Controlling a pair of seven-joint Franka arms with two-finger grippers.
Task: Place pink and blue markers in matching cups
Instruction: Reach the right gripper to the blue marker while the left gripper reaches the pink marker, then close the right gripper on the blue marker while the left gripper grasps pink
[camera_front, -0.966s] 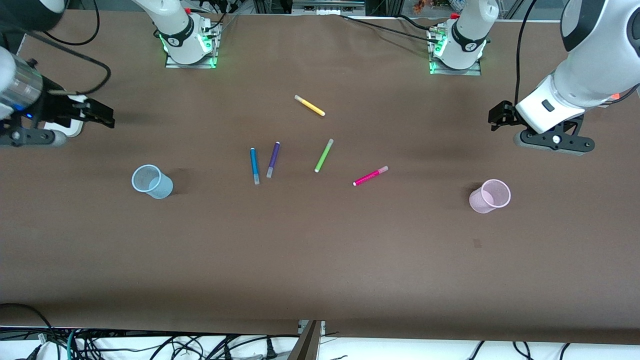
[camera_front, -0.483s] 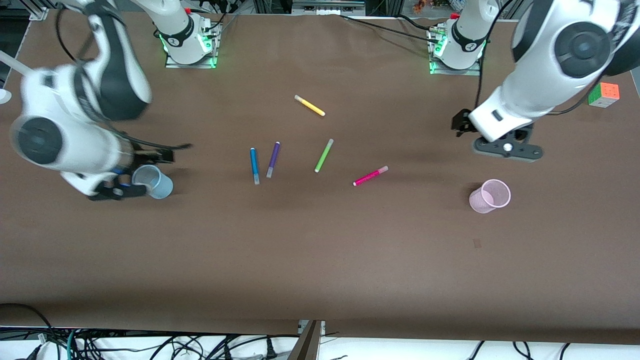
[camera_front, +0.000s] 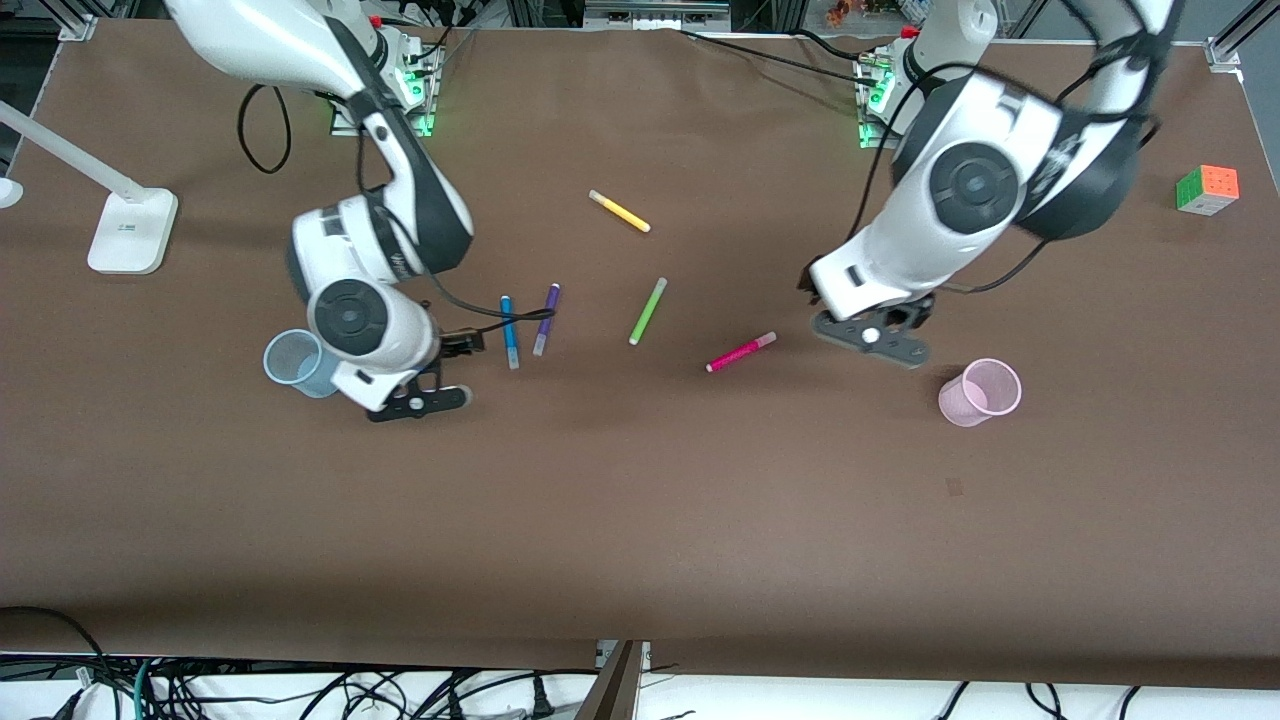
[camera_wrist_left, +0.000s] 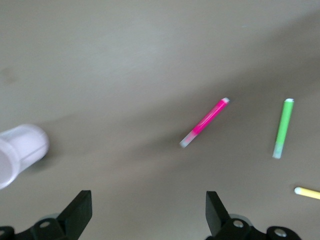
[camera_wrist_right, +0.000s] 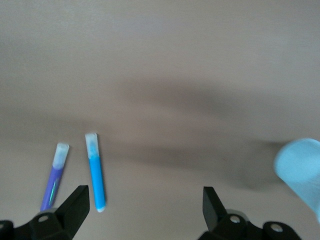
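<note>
Brown paper covers the table (camera_front: 640, 520).

The left gripper (camera_front: 868, 335) hangs over bare table between the pink marker (camera_front: 741, 352) and the pink cup (camera_front: 980, 392). The front view hides its fingers under the wrist. The left wrist view shows the left gripper (camera_wrist_left: 148, 220) spread wide with nothing between its fingers (camera_wrist_left: 82, 215), only their tips in frame. On the front view's clock face, the pink marker lies at 8 o'clock from this gripper and the pink cup at 4 o'clock. The wrist view catches the pink marker (camera_wrist_left: 205, 122), the green pen (camera_wrist_left: 283, 128), one end of the yellow pen (camera_wrist_left: 307, 192) and part of the pink cup (camera_wrist_left: 20, 152).

The right gripper (camera_front: 415, 395) is over the table between the blue cup (camera_front: 290, 362) and the blue marker (camera_front: 509, 332). The right wrist view shows the right gripper (camera_wrist_right: 144, 212) wide open and empty. The blue marker (camera_wrist_right: 95, 172) lies just beside the purple pen (camera_wrist_right: 54, 177), apart from it, and the blue cup (camera_wrist_right: 302, 170) is cut by the frame edge. In the front view the arm covers part of the blue cup, which sits at 9 o'clock from the blue marker.

Only the front view shows the purple pen (camera_front: 546, 319), green pen (camera_front: 648, 311) and yellow pen (camera_front: 620, 211) together, plus a colour cube (camera_front: 1208, 189) at the left arm's end and a white stand (camera_front: 130, 232) at the right arm's end. Marks on the arm bases are too small to read.
</note>
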